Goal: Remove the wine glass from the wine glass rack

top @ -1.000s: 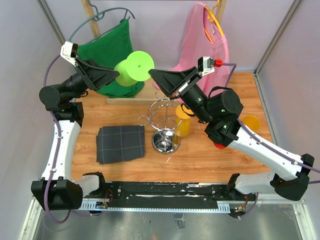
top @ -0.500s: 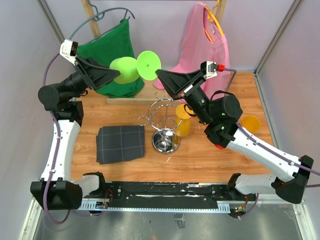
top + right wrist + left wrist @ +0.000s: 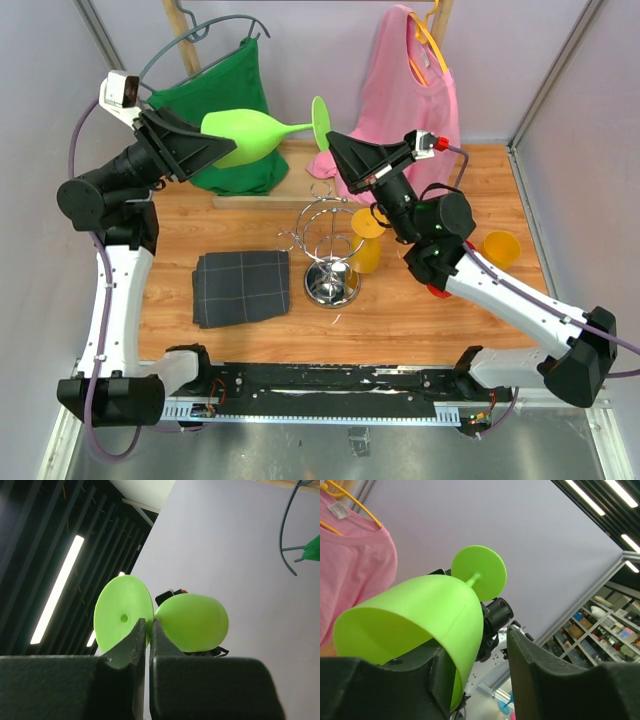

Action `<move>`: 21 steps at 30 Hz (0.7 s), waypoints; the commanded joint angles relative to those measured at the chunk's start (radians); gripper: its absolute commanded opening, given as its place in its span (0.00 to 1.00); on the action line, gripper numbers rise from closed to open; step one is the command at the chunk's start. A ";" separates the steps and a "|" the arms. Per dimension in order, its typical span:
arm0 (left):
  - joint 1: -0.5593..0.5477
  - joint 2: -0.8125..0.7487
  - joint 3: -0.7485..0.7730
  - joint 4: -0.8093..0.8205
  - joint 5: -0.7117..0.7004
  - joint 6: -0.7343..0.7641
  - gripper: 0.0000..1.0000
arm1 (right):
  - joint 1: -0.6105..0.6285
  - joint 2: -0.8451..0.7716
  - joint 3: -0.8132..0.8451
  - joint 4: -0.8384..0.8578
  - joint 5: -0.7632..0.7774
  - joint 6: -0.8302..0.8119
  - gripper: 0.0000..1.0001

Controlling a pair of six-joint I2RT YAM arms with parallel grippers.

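Left gripper [image 3: 479, 647] first: jaws half-spread around the bowl [image 3: 415, 615] of the wine glass [image 3: 255, 135]. Its own camera shows one finger against the green wall and a clear gap before the other finger, so nothing is clamped there. The top view hides that gap and just shows the bowl sunk between the black fingers.

Over to the right gripper [image 3: 147, 625]: clenched tight, and its wrist camera shows the rim of the foot [image 3: 120, 615] running down into the seam between the tips, a pinch on the disc's edge. That camera looks flat at the underside of the foot, with the bowl bulging behind it. From above, the foot is only a narrow oval seen at a slant.

The glass lies on its side in mid-air, with its long axis roughly level across the scene. Its mouth faces the left arm and its foot the right.

It hangs between the two grippers, in front of the green garment [image 3: 225, 100]. Below it, well clear, the wine glass rack [image 3: 330, 240] stands on the table [image 3: 400, 310].
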 commanded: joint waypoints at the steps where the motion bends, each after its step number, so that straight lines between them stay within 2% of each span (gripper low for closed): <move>1: -0.013 -0.030 0.030 0.030 0.011 -0.011 0.39 | -0.018 0.064 0.019 -0.013 -0.039 0.016 0.01; 6: -0.013 -0.033 0.030 0.024 0.013 -0.006 0.01 | -0.023 0.105 0.042 0.007 -0.064 0.031 0.01; 8: -0.013 -0.032 0.037 0.018 0.016 -0.001 0.00 | -0.024 0.099 0.042 0.003 -0.078 0.018 0.02; 9: -0.013 -0.032 0.044 0.018 0.017 0.005 0.00 | -0.024 0.089 0.043 -0.010 -0.085 0.005 0.06; 13: -0.013 -0.016 0.112 -0.012 0.015 0.048 0.00 | -0.025 -0.001 0.054 -0.158 -0.130 -0.096 0.32; 14: -0.013 -0.006 0.138 -0.022 0.015 0.063 0.00 | -0.024 -0.032 0.060 -0.208 -0.147 -0.132 0.35; 17: -0.013 0.030 0.229 -0.054 0.017 0.111 0.00 | -0.004 -0.142 0.123 -0.467 -0.188 -0.261 0.42; 21: -0.017 0.090 0.358 -0.096 0.048 0.142 0.00 | 0.104 -0.315 0.195 -0.837 -0.085 -0.446 0.45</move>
